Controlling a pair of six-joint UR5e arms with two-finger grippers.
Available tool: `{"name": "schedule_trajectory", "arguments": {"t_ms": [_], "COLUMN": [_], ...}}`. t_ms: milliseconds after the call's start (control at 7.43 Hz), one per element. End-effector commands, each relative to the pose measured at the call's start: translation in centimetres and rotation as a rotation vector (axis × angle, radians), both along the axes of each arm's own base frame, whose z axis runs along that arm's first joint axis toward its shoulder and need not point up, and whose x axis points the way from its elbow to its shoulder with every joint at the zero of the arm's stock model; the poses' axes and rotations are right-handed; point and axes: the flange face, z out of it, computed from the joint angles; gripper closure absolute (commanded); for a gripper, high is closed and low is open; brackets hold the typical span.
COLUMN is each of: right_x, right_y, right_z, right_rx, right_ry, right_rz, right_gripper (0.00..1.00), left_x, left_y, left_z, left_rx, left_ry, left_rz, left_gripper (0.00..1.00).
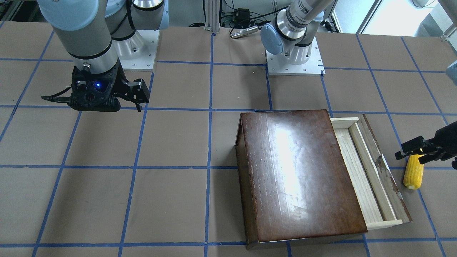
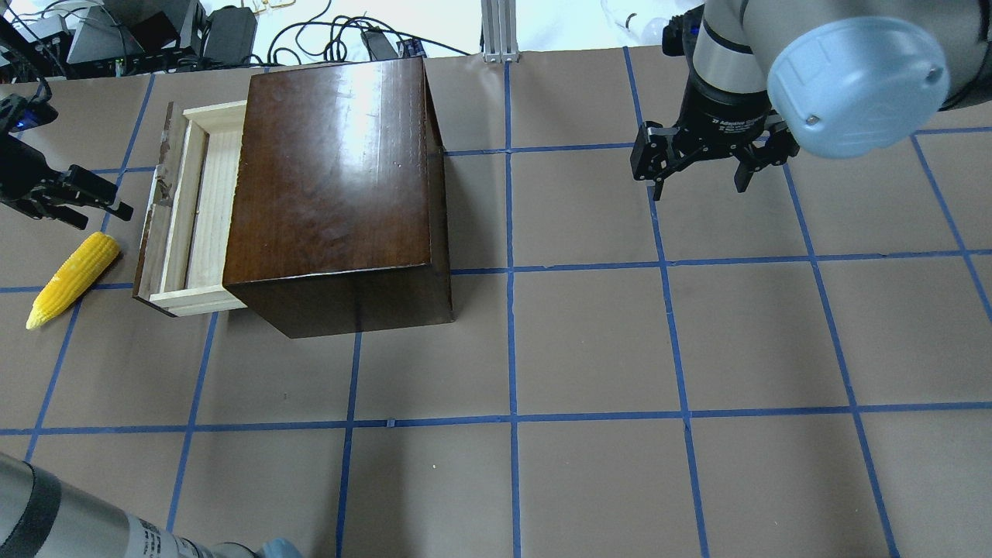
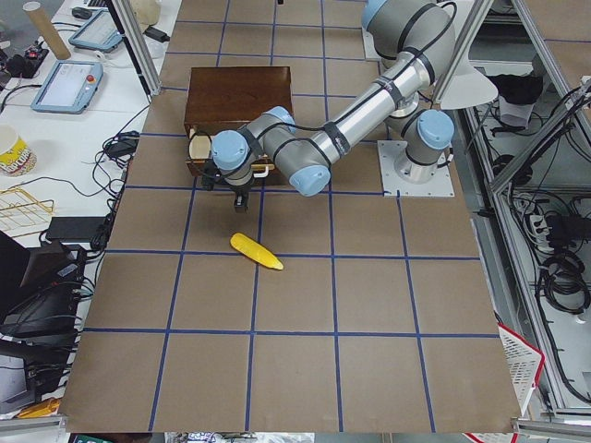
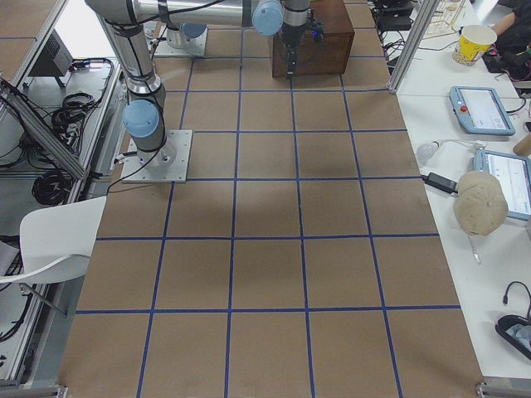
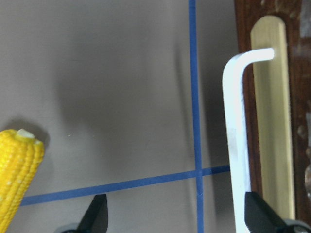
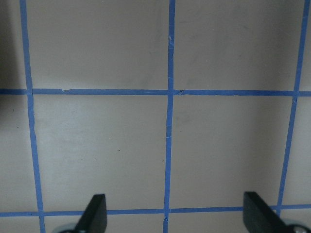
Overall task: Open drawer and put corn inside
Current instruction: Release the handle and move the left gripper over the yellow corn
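The left gripper (image 2: 105, 217) sits at the far left edge of the overhead view, its body cut off by the frame, and part of its arm shows at the lower left. The drawer (image 2: 203, 209) is part-way out, its back end hidden under the dark box (image 2: 333, 170). In the left wrist view only the blunt end of the corn (image 5: 17, 179) shows at lower left, the rest cropped, and the white handle (image 5: 235, 136) runs off the bottom edge. Fingers are spread wide there. From overhead the corn lies on the table (image 2: 589, 341) at the left edge, just beside the drawer's front panel, below the left gripper in the frame and apart from it. In the front view a finger overlaps the cob's end, so the height is hard to judge. The right gripper (image 2: 697, 190), upper right, hangs spread over bare table.
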Motion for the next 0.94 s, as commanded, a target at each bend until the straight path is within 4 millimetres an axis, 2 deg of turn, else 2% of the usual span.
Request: {"name": "schedule_trajectory", "arguments": {"t_ms": [0, 135, 673, 808], "right_x": [0.0, 0.0, 0.0, 0.0], "right_y": [0.0, 0.0, 0.0, 0.0], "right_z": [0.0, 0.0, 0.0, 0.0], "right_rx": [0.000, 0.000, -0.002, 0.000], "right_ry": [0.000, 0.000, 0.001, 0.000], "right_rz": [0.000, 0.000, 0.000, 0.000], "right_gripper": [0.00, 0.00, 0.00, 0.00], "left_x": [2.8, 3.8, 5.6, 6.6], "left_y": [-0.2, -0.6, -1.0, -0.7], "left_z": [-0.8, -2.2, -8.0, -8.9], "left_rx": [-0.010, -0.020, 0.019, 0.020], "left_ry": [-0.128, -0.200, -0.170, -0.166], "left_rz": [-0.083, -0.121, -0.235, -0.237], "left_gripper": [0.00, 0.00, 0.00, 0.00]}}
